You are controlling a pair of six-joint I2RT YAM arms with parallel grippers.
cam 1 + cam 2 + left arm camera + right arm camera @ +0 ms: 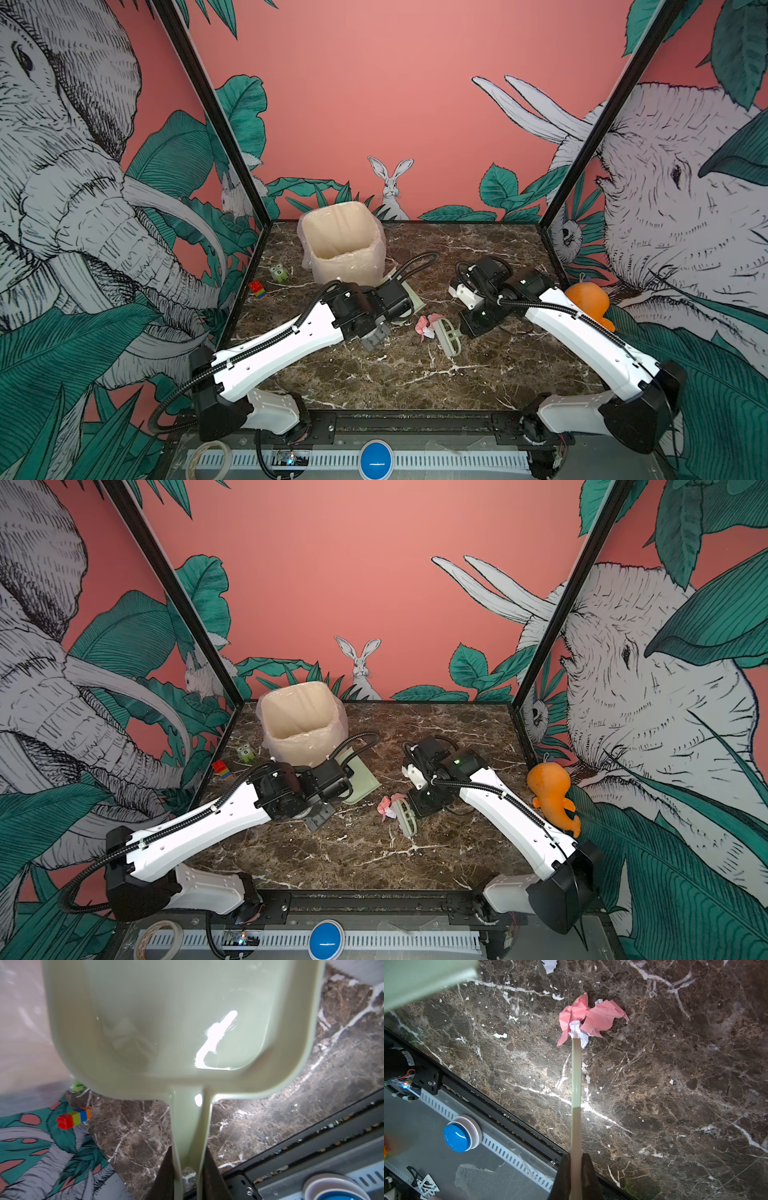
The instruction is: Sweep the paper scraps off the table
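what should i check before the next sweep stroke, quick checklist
1. Left claw gripping the dustpan handle: ok.
2. Right claw gripping the brush: ok.
3. Brush tip against the paper scraps: ok, it touches the pink and white pile.
4. Dustpan set beside the pile: not ok, it is apart from it, over by the bin.
5. Dustpan empty: ok.
6. Rest of the table free of scraps: not ok, a white scrap lies apart from the pile.
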